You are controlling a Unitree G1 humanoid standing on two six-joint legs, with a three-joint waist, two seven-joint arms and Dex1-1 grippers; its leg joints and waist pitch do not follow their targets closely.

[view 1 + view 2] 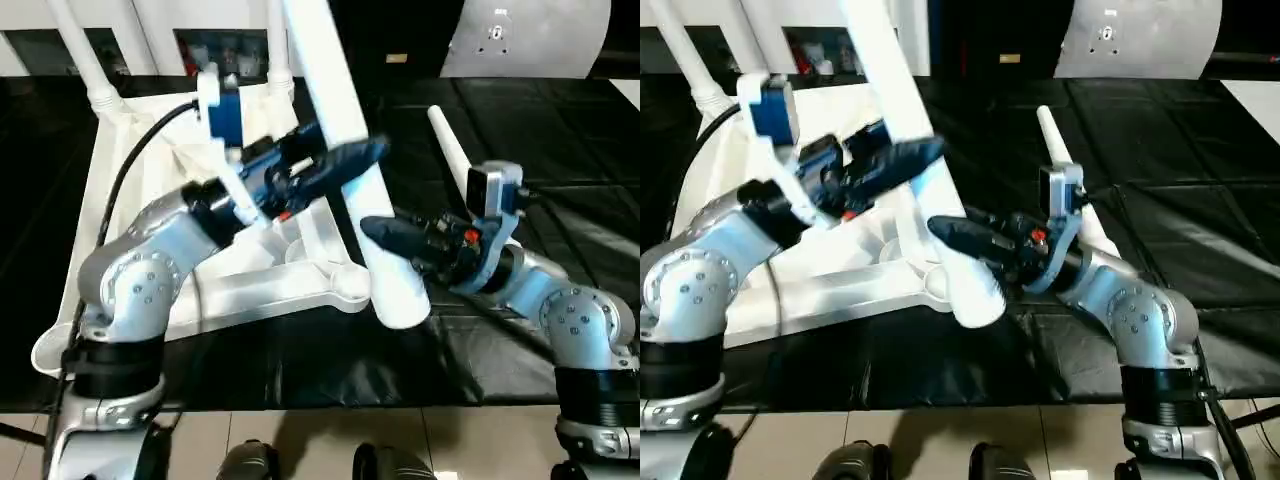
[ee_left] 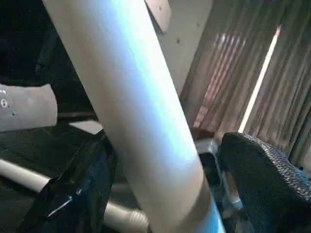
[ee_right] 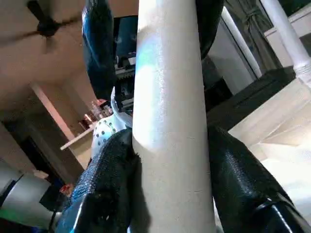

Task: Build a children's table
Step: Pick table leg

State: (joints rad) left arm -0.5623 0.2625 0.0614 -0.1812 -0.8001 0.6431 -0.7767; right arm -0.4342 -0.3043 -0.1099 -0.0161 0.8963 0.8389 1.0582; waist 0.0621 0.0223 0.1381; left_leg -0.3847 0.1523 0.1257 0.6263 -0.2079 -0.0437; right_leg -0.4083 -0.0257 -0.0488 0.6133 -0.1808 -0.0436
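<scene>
The white table top (image 1: 250, 290) lies upside down on the black mat, ribs up. Two white legs (image 1: 85, 50) (image 1: 278, 60) stand in its far corner sockets. My right gripper holds a third white leg (image 1: 335, 80), tilted, its wide end (image 1: 400, 300) hanging just beside the near right corner socket (image 1: 345, 285). My left gripper (image 1: 352, 158) is closing around this leg higher up, with a finger (image 2: 77, 184) on each side. My right gripper (image 1: 385, 232) is shut on it lower down, fingers (image 3: 107, 189) pressed against it. A fourth leg (image 1: 452, 150) lies loose on the mat behind my right arm.
The black mat (image 1: 560, 130) covers the floor around the table top, ending at pale tiles (image 1: 300, 440) near my feet. A white cabinet with glass doors (image 1: 200, 40) stands at the back. A silver panel (image 1: 530, 35) sits at the far right.
</scene>
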